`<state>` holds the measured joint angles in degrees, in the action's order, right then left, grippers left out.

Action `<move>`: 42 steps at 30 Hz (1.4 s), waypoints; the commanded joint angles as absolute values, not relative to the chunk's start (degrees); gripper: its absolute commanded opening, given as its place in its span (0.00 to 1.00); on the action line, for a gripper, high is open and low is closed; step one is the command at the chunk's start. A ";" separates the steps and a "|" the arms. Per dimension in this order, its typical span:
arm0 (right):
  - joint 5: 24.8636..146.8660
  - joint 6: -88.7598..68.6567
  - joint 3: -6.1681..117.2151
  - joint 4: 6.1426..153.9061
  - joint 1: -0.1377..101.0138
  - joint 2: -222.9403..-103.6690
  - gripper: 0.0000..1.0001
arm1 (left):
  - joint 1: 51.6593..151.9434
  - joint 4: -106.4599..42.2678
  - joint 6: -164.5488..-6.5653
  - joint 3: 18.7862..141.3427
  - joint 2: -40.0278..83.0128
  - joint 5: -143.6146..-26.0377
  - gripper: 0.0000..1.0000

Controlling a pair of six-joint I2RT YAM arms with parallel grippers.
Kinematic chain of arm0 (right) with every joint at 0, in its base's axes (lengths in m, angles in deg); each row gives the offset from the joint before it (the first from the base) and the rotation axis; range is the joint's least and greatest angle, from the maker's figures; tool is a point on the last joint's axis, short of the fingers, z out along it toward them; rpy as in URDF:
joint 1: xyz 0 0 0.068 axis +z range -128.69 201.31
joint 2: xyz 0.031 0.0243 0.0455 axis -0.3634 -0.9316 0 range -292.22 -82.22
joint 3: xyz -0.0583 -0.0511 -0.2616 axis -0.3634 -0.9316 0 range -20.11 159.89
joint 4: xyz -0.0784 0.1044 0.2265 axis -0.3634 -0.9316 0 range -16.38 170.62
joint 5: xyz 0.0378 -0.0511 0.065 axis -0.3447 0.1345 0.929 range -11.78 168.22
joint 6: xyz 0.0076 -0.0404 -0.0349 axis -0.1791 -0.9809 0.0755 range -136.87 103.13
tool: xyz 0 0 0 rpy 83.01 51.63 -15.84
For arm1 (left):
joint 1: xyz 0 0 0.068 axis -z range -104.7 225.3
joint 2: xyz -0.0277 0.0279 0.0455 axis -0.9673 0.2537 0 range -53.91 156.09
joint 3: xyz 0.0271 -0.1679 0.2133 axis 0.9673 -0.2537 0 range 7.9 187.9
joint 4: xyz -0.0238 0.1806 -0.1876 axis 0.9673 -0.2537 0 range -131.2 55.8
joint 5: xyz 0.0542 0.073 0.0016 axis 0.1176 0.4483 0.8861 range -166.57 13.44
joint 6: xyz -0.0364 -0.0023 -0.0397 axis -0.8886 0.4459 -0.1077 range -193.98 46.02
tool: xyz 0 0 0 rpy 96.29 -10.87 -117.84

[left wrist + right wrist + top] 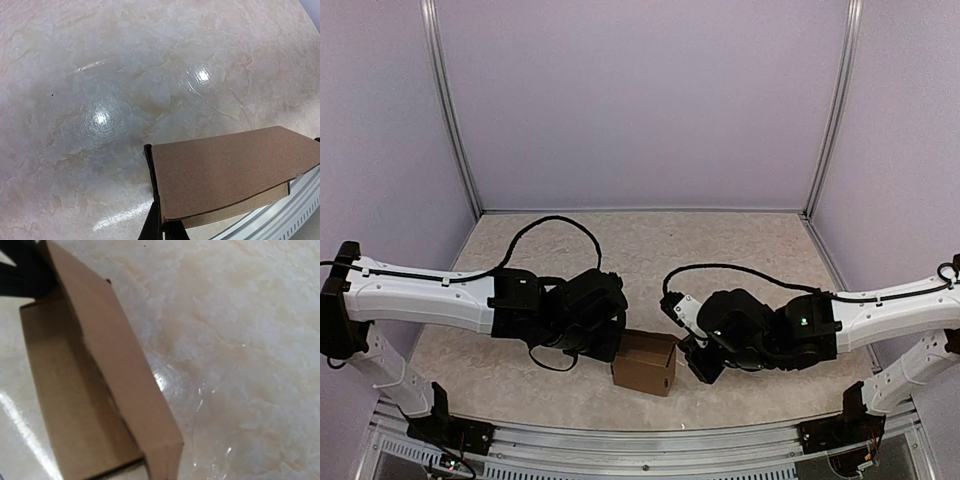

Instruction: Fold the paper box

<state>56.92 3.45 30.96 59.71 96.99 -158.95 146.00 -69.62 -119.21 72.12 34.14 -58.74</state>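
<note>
The paper box (645,363) is a small brown cardboard box, open at the top, standing near the table's front edge between both arms. My left gripper (616,345) is at its left side. In the left wrist view its black fingers (151,155) are shut on the edge of a cardboard panel (225,170). My right gripper (697,360) is against the box's right side. In the right wrist view the box's thick wall (115,370) runs down to the bottom centre and hides the fingers. Whether they pinch it cannot be seen.
A metal rail (640,440) runs along the near table edge, close in front of the box, and also shows in the left wrist view (300,210). Lilac walls with corner posts (450,110) enclose the beige tabletop (650,250). Black cables loop over both arms.
</note>
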 commanded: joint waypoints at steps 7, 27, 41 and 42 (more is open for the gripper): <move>54.87 2.59 32.90 57.41 98.46 -160.31 0.00 | 146.12 -70.68 -120.12 72.76 34.90 -57.87 0.06; 54.51 2.88 33.15 57.96 98.83 -159.92 0.00 | 145.97 -70.70 -119.86 72.71 36.24 -58.06 0.00; 58.70 11.01 33.57 62.90 98.82 -160.53 0.00 | 147.66 -71.00 -121.05 74.39 38.03 -55.01 0.00; 59.21 11.71 33.59 63.29 98.79 -160.63 0.00 | 147.86 -71.09 -121.27 74.64 38.24 -54.70 0.00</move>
<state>56.53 7.19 31.88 59.52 98.19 -159.81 146.68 -70.06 -120.28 72.62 36.21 -55.99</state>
